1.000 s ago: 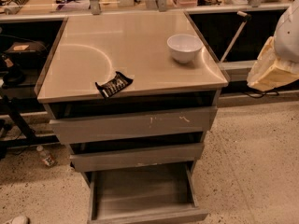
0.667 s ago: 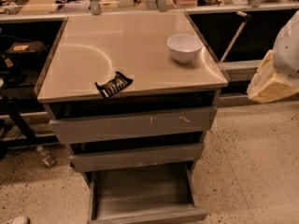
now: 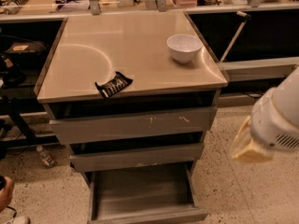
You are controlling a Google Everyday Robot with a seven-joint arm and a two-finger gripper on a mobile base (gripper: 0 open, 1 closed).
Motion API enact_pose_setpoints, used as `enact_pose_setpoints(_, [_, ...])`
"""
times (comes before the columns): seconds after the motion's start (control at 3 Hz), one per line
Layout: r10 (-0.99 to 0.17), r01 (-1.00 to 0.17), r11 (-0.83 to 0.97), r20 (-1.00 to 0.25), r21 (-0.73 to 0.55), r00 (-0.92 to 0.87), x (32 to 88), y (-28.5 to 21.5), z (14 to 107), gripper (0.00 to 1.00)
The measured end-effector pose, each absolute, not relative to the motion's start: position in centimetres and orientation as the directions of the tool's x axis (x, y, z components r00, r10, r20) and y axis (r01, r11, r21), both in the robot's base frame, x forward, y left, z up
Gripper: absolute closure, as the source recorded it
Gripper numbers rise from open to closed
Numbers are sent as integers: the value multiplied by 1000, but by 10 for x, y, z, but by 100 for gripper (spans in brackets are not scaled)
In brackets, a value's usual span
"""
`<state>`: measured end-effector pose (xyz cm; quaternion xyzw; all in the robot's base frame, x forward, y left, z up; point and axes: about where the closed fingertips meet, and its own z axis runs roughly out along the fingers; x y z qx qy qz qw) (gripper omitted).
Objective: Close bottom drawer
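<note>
Speckled floor point(image 3: 233, 197), bottom drawer point(image 3: 142, 192) pulled open, gripper point(image 3: 249, 147) right of cabinet point(image 3: 135, 125)

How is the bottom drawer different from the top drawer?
The bottom drawer is pulled far out, showing its flat inside; the top drawer sticks out only a little. The bottom drawer's front is narrowest; the top drawer's is widest, with pale scratches. Both are grey and handleless. The end effector is off to the right, touching neither.
</note>
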<state>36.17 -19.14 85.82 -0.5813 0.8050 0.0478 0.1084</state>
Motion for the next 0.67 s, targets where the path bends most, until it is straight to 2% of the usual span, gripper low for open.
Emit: enact_pose_setpoints(0.67, [-912,-937,316,-223,148,-343,312,-161,710,100])
